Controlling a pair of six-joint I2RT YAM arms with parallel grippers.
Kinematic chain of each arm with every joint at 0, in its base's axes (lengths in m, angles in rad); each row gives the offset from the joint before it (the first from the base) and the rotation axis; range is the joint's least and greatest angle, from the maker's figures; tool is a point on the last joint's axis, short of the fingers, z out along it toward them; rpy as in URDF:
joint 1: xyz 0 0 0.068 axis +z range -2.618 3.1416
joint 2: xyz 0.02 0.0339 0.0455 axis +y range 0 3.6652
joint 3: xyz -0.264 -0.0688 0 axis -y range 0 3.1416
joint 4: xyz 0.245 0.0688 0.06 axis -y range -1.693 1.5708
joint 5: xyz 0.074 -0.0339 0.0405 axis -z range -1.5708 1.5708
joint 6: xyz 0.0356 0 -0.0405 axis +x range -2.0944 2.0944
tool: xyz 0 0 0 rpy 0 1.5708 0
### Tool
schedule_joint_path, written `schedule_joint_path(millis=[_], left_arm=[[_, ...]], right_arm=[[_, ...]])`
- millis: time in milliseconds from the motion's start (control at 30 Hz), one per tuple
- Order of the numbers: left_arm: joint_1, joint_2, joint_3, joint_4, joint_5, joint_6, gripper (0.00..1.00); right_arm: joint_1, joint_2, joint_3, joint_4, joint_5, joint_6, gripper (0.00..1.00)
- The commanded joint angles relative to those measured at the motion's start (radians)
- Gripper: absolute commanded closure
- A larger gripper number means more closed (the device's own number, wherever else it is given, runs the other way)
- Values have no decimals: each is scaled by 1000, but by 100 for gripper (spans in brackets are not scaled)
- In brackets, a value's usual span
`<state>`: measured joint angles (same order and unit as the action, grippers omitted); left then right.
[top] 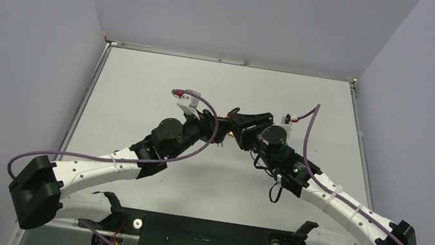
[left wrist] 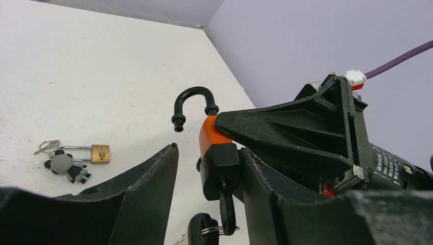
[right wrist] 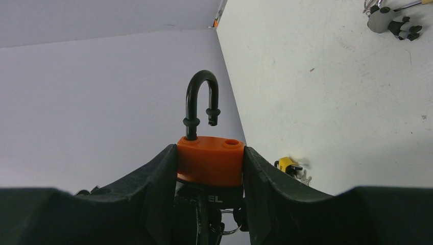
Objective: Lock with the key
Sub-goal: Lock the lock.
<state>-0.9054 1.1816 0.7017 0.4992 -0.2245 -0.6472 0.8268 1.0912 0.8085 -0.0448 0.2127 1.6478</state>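
Right jaws: closed firmly on the orange-and-black padlock (right wrist: 209, 162), one finger on each side face of the orange body; lock upright between them; black shackle (right wrist: 200, 99) stands above the jaw tips, open; long leg seated in the body, short leg swung aside of its hole with the end free.

Left jaws: parted wide, nothing gripped; the padlock's black lower end sits in the gap, just beside the finger (left wrist: 265, 204) on the right of the left wrist view and well apart from the other finger (left wrist: 148, 189); whether the near finger touches the lock cannot be told.

Key (left wrist: 227, 208): black head, blade inserted in the padlock's underside, hanging down between the left jaws; a small ring (left wrist: 213, 230) joins it to a second black head (left wrist: 200, 229) just below, partly cut off by the frame edge.

Table (left wrist: 102, 76), beyond the far finger of the left jaws: small brass padlock (left wrist: 100, 153) lying flat; grey-and-black panda charm (left wrist: 64, 164) just beside it.

Past the right jaws, on the table: a small yellow-tagged item (right wrist: 286, 164); too blurred to detail.
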Motion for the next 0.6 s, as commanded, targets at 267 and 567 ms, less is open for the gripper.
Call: schedule_joint_path(millis=[267, 567], left_arm=[[30, 8, 0, 66, 42, -30, 81], [86, -61, 70, -106, 153, -54, 100]], right_arm=[[16, 9, 96, 91, -8, -23, 100], [3, 10, 241, -58, -8, -289, 23]])
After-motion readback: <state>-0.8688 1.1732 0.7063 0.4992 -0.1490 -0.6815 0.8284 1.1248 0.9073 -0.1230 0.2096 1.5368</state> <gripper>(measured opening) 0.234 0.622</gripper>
